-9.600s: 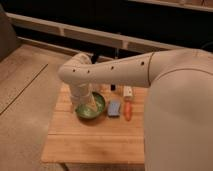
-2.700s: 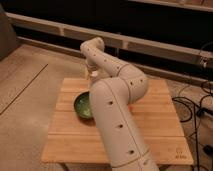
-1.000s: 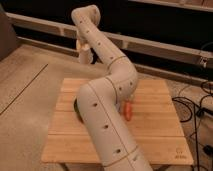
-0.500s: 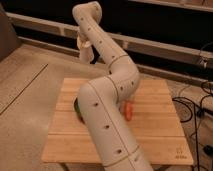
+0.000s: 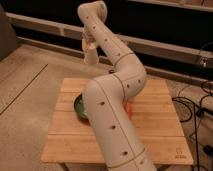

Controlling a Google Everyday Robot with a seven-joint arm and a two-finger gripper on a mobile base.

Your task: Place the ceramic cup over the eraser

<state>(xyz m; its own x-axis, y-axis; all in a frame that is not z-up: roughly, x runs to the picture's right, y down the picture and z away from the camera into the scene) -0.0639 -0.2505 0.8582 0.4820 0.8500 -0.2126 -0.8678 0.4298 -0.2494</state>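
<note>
Up above the far edge of the table (image 5: pixel 165 135): gripper (image 5: pixel 90 46) clamped shut on nothing, well clear of the tabletop; green bowl (image 5: pixel 78 106) far below the gripper, half hidden by the arm; orange item (image 5: pixel 129 108) also far below.

the gripper (image 5: pixel 90 46) is empty in the air, at 12 o'clock from the bowl (image 5: pixel 78 105), which sits on the table (image 5: pixel 160 135).
</note>
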